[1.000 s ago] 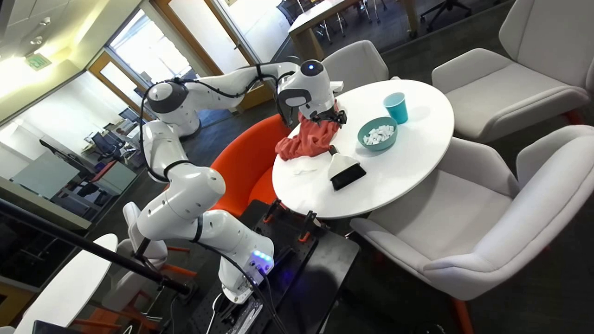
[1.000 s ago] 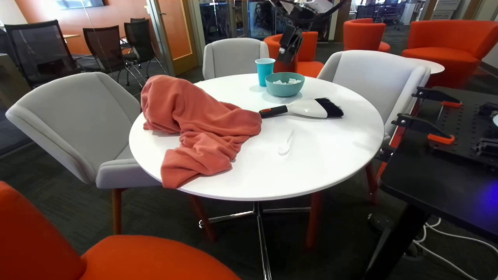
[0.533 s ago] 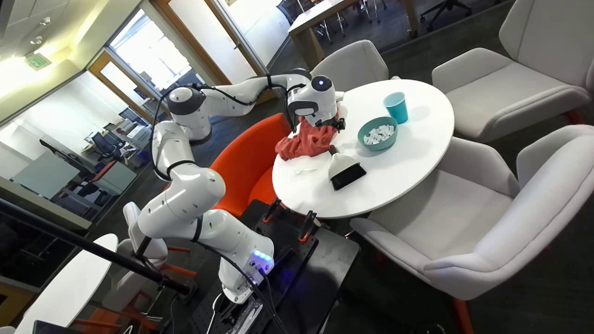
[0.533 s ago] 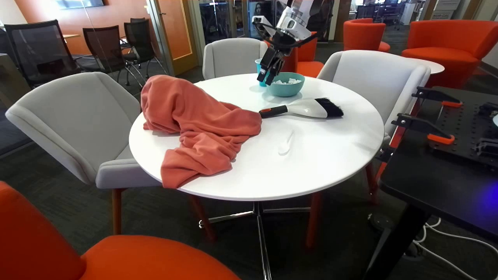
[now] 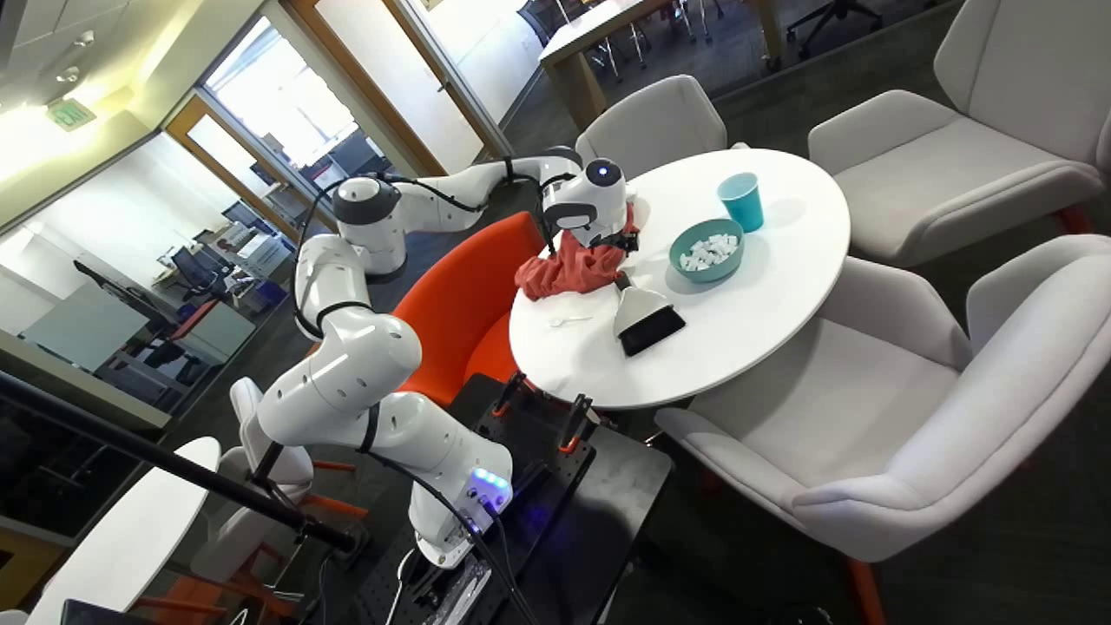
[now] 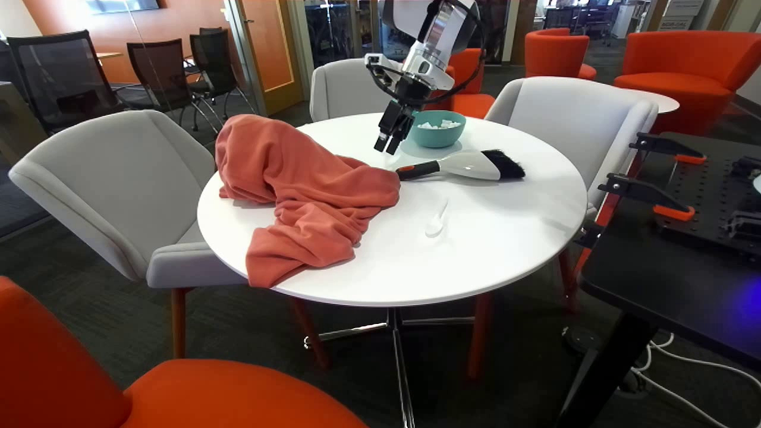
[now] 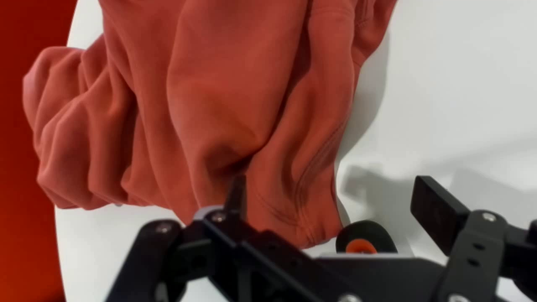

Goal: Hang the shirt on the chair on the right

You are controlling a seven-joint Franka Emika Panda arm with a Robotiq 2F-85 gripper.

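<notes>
While the white brush (image 6: 475, 166) lies on the desk (image 6: 493, 244), look just off its handle end: there's the red shirt (image 6: 315, 178), all rumpled folds, and in the wrist view one bunched end pokes past the desk's rim! And the hand (image 6: 385, 147)? It's spread wide in the wrist view, hovering near that same handle end, with a strip of desk showing between it and the shirt in an exterior view. Close by the brush lies a white spoon (image 6: 436, 223); on the brush's opposite flank sits the teal bowl (image 6: 437, 138) of white pieces (image 5: 708, 253), the blue cup (image 5: 742, 208) just past it. Well apart from the brush, on the shirt's side, stand an orange chair (image 5: 464, 299) and a grey chair (image 6: 113, 184).
</notes>
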